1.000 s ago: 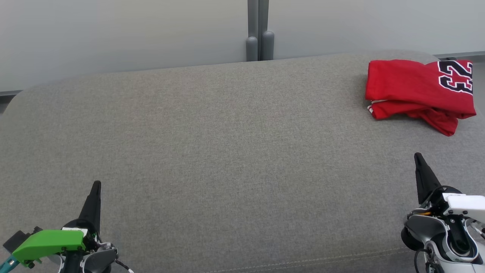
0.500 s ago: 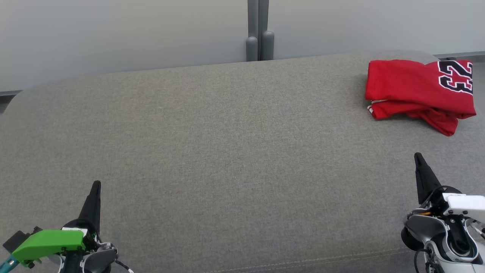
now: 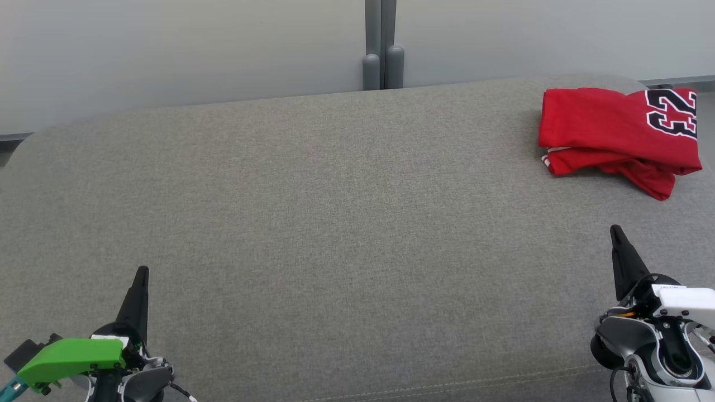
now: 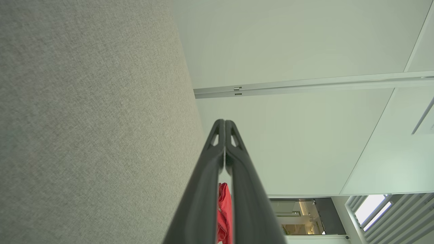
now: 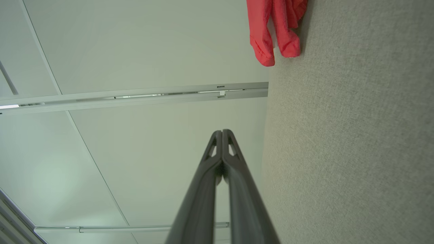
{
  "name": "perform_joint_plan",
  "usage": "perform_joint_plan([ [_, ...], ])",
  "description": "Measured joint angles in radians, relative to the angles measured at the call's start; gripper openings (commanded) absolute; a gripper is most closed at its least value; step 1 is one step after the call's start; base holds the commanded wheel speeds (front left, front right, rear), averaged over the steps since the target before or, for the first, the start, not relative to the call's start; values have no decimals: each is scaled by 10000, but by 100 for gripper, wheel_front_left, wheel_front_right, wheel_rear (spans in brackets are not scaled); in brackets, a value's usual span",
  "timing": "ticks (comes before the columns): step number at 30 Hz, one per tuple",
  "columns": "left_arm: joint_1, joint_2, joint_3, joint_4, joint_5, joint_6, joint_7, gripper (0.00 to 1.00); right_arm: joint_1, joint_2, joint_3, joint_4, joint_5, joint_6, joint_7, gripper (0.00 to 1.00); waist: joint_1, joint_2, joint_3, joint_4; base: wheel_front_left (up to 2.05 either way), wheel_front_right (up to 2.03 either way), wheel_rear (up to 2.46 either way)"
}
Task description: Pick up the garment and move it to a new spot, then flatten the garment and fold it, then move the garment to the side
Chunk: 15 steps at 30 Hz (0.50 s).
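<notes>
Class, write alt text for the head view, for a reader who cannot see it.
A roughly folded red garment with black-and-white numerals lies at the far right of a wide grey upholstered surface. The left gripper and right gripper, both shut and empty, point up from the lower corners, apart from it.

Black-and-white "23" on the red garment [image 3: 611, 131]

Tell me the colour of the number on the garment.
Black with a white outline, on the red garment; clearest in the head view.
</notes>
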Motion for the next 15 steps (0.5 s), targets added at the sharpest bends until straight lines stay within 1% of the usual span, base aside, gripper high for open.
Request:
perform_joint_plan([
  [15,0,-13,17,-4,0,0,0,0,0,4,-10,-2,-2,0,0,0,0,0,0,0,0,0,0],
])
